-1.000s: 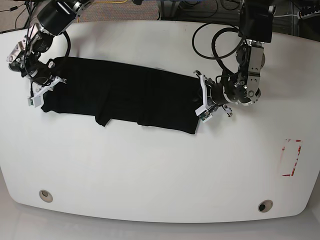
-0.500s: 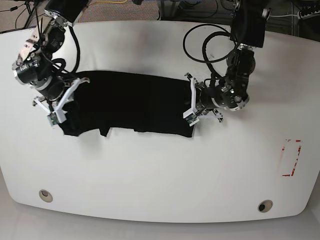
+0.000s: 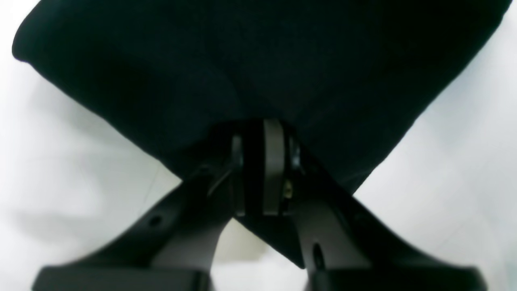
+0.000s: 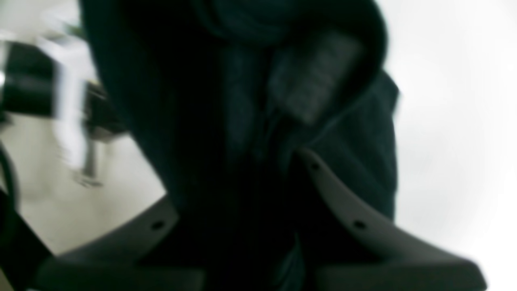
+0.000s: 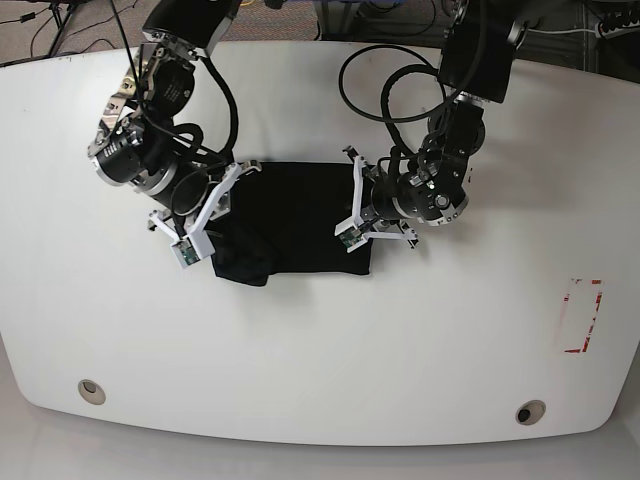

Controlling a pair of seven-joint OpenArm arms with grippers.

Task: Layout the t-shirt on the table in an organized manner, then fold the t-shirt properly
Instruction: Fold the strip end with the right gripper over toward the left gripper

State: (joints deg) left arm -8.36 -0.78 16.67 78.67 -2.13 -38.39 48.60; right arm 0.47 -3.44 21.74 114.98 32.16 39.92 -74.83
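Black t-shirt [image 5: 290, 215] lies bunched mid-tabletop [image 5: 320, 360]. Left end effector [image 5: 352, 205] pinches its right edge, pads [image 3: 273, 161] pressed on cloth. Right end effector [image 5: 205, 215] grips the left end, seemingly lifted; wrist view blurred.

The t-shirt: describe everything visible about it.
The t-shirt is plain black soft cloth, no print showing, bunched into a short band lying mid-table. The left gripper is shut on one end, the right gripper on the other, where the cloth sags in a rumpled lobe.
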